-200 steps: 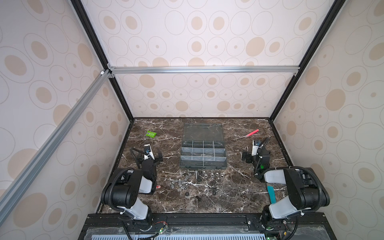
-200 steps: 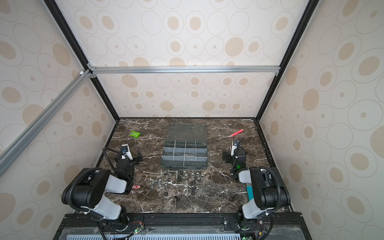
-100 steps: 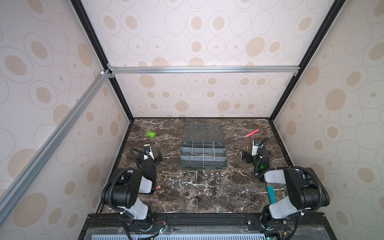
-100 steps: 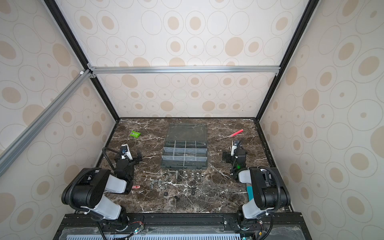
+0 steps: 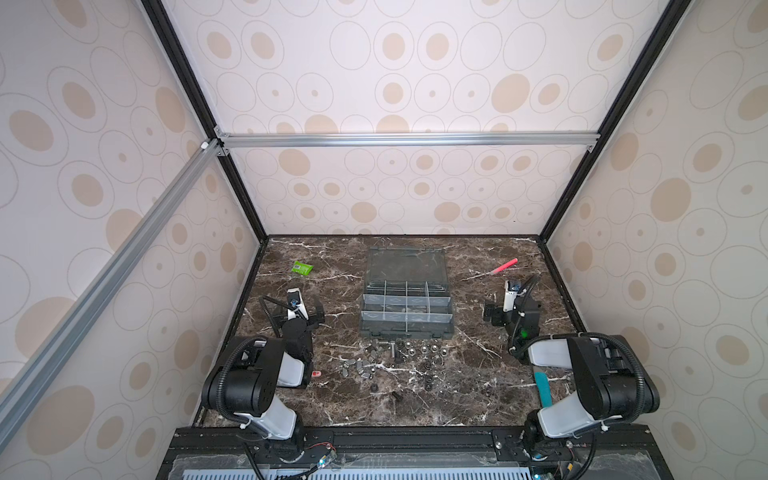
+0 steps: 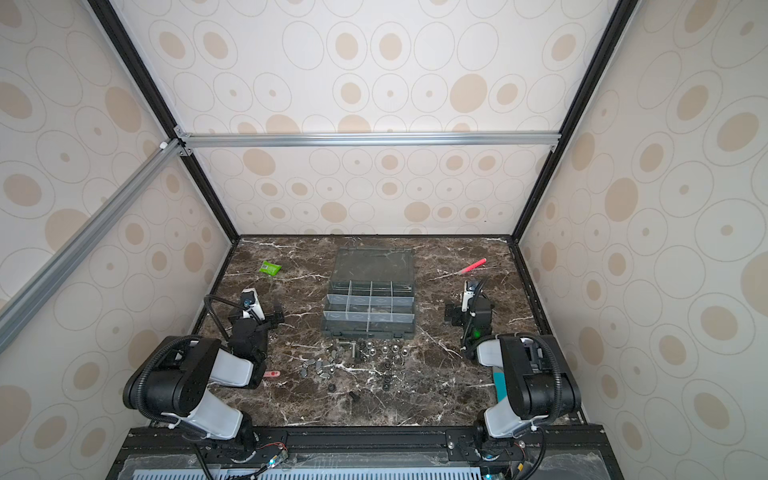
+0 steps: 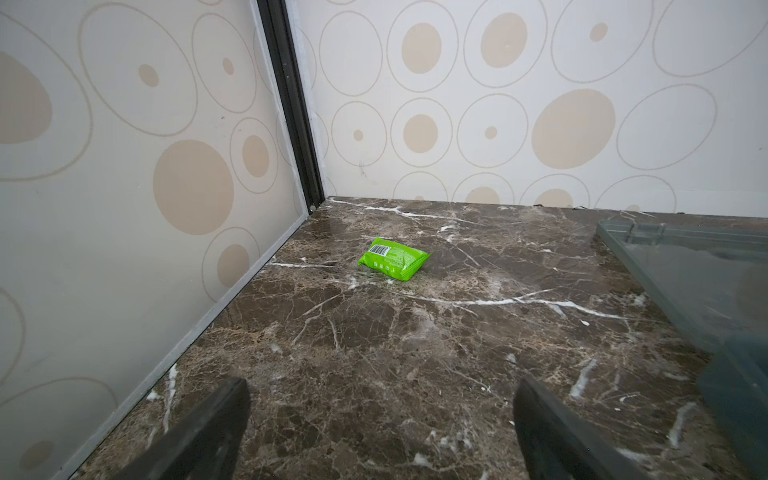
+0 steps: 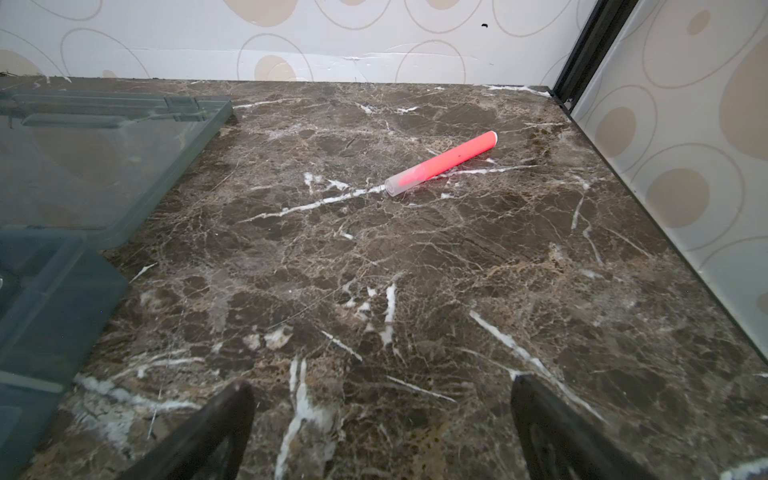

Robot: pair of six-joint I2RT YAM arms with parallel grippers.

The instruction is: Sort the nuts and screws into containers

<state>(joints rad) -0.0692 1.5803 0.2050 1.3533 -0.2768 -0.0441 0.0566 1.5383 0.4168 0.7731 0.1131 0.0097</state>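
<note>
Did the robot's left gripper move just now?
No. The left gripper sits just as far from the grey organizer box as before, jaws open.

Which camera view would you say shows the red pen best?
The right wrist view: the red pen lies large and unobstructed. Both top views show only a tiny red streak; the left wrist view misses it.

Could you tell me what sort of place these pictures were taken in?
Most likely a robot test booth rather than a workshop: patterned panels on an aluminium frame enclose a small marble-look tabletop, with a left arm and a right arm mounted on the rail at its front.
</note>
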